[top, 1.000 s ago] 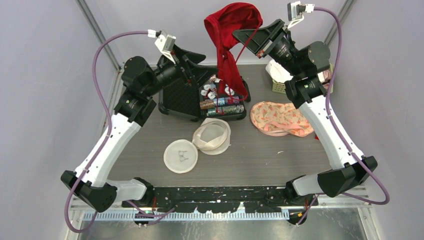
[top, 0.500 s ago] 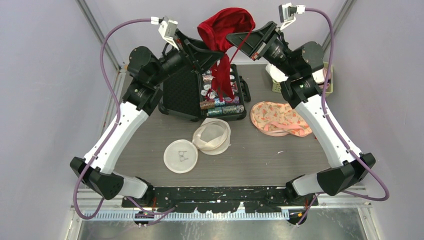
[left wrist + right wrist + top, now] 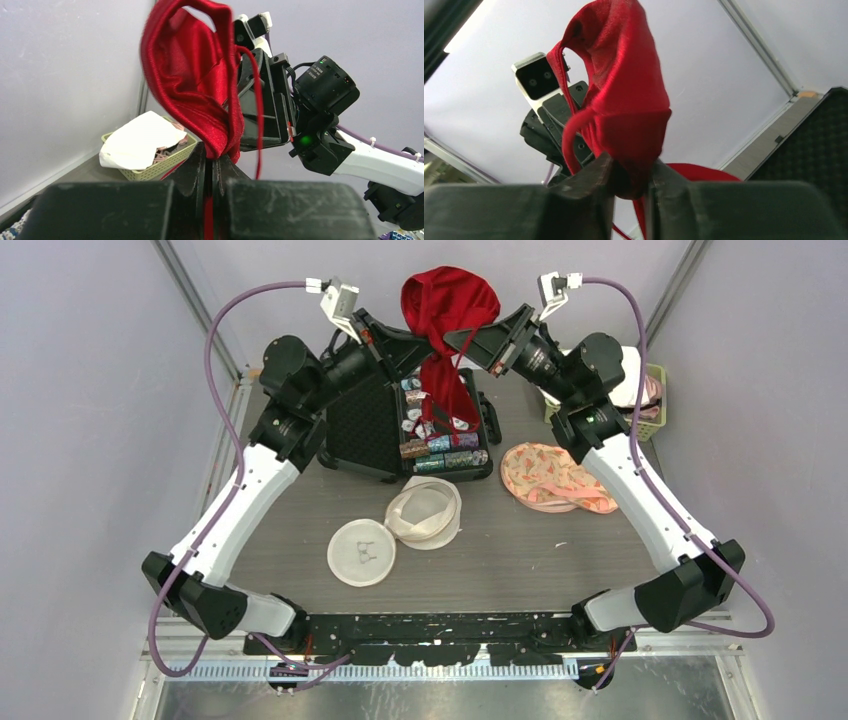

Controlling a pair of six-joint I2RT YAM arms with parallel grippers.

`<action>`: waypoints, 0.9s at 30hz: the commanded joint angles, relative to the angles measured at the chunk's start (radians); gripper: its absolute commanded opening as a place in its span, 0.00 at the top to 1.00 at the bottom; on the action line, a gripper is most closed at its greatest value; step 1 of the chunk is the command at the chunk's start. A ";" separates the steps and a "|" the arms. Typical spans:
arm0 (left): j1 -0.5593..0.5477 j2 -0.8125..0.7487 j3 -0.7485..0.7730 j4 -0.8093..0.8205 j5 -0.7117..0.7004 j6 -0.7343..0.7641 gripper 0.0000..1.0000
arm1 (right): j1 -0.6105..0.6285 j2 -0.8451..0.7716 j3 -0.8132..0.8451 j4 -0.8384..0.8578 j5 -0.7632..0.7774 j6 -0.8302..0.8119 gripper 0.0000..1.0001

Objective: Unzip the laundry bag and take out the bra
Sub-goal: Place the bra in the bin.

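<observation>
The red bra [image 3: 448, 302] hangs high above the back of the table, its straps trailing down. My left gripper [image 3: 428, 342] is shut on the bra's lower edge; in the left wrist view the red fabric [image 3: 192, 90] is pinched between the closed jaws of that gripper [image 3: 212, 159]. My right gripper [image 3: 450, 337] meets it from the other side. Its jaws stand parted, with a bunch of the bra [image 3: 624, 95] lodged in the gap of the right gripper [image 3: 631, 175]. The round white laundry bag [image 3: 425, 512] lies unzipped on the table, its flap [image 3: 361, 553] folded out beside it.
An open black case [image 3: 345, 455] with small colourful items sits under the bra. A peach patterned garment [image 3: 555, 475] lies at the right. A green basket [image 3: 652, 400] holding white cloth stands at the back right, and the basket [image 3: 145, 167] also shows in the left wrist view.
My left arm has risen to the bra and its jaws have shut on it. The right gripper's jaws have parted. The bra has shifted left.
</observation>
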 commanded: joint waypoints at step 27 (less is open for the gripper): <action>-0.001 -0.130 -0.113 -0.328 0.528 0.644 1.00 | -0.349 -0.081 0.190 -1.074 -0.416 -0.965 0.01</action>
